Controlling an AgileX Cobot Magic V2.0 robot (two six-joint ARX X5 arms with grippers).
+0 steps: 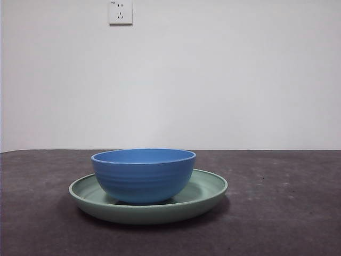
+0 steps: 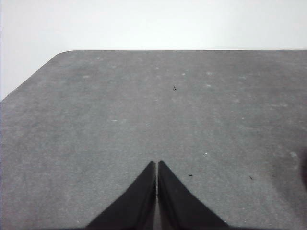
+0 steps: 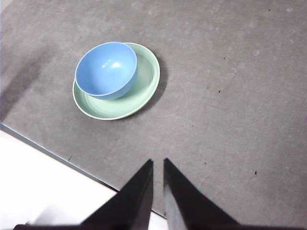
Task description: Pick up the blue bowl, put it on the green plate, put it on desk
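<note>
The blue bowl (image 1: 143,175) stands upright inside the green plate (image 1: 205,194) on the desk (image 1: 282,213), in the middle of the front view. It sits off-centre on the plate. No arm shows in the front view. In the right wrist view the bowl (image 3: 106,69) and plate (image 3: 144,91) lie well ahead of my right gripper (image 3: 157,163), which is high above the desk, shut and empty. My left gripper (image 2: 157,165) is shut and empty over bare desk (image 2: 158,105); bowl and plate are out of its view.
A white wall with a socket (image 1: 120,12) stands behind the desk. The desk's edge (image 3: 57,154) runs close to the plate in the right wrist view. A rounded desk corner (image 2: 60,53) shows in the left wrist view.
</note>
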